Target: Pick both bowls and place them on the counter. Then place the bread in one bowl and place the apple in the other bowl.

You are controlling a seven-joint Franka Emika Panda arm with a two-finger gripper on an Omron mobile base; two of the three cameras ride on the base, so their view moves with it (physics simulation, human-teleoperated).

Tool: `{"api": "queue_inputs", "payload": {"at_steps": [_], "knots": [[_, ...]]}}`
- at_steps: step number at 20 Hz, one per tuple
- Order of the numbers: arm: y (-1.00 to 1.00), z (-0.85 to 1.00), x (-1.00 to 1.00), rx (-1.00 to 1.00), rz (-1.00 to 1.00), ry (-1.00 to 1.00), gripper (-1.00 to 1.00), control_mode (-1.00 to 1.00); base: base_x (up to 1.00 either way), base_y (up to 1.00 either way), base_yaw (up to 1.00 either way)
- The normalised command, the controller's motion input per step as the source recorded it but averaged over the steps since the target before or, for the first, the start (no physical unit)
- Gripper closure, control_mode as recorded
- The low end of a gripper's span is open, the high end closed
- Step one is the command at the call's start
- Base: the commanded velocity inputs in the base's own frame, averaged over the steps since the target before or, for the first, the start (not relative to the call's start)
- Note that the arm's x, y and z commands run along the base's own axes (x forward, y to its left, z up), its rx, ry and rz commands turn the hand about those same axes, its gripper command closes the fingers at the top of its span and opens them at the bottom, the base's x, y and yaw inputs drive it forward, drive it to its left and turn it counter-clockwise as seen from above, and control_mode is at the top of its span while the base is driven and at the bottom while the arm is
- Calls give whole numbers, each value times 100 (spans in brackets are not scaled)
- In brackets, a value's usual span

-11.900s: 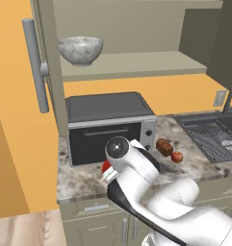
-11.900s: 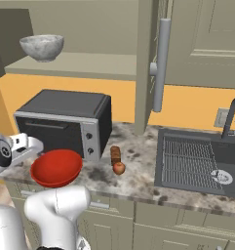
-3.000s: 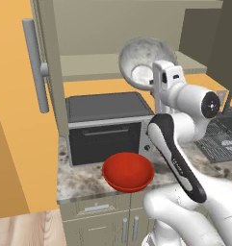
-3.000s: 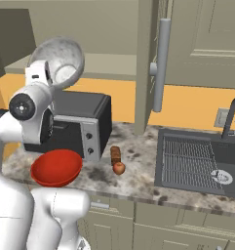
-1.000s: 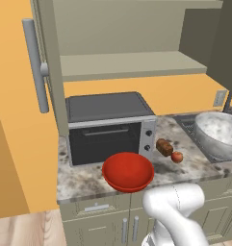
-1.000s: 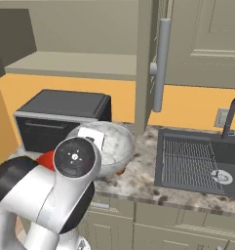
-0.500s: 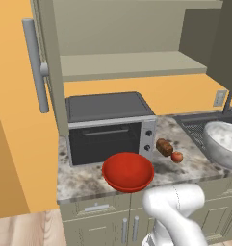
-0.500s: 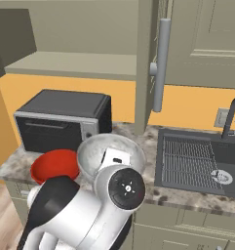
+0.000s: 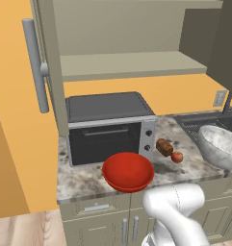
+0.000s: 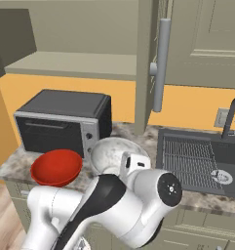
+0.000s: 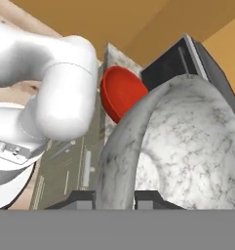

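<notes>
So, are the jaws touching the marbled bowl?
Touching. In the hand view the gripper has one fingertip on each side of the marbled bowl rim, pressed against it.

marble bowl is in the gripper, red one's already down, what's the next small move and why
Probably lower the marbled bowl onto bare counter and open up: the gripper pinches its rim, the red bowl already sits there, and the bread and apple wait outside any bowl.

A rendered home kitchen: granite-look counter [image 9: 88, 178], toaster oven [image 9: 108, 126], metal sink [image 10: 197, 158] with faucet [image 10: 232, 117], beige cabinets [image 10: 202, 44].
</notes>
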Motion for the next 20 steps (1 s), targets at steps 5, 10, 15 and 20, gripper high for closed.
{"api": "queue_inputs", "payload": {"at_steps": [5,10,15,20], "knots": [[-13,-27,55,10,10,0,100,-100,0,0,0],[-13,-18,47,2,4,0,100,-100,0,0,0],[-28,-15,40,0,0,0,100,-100,0,0,0],[-20,-22,43,-2,0,0,100,-100,0,0,0]]}}
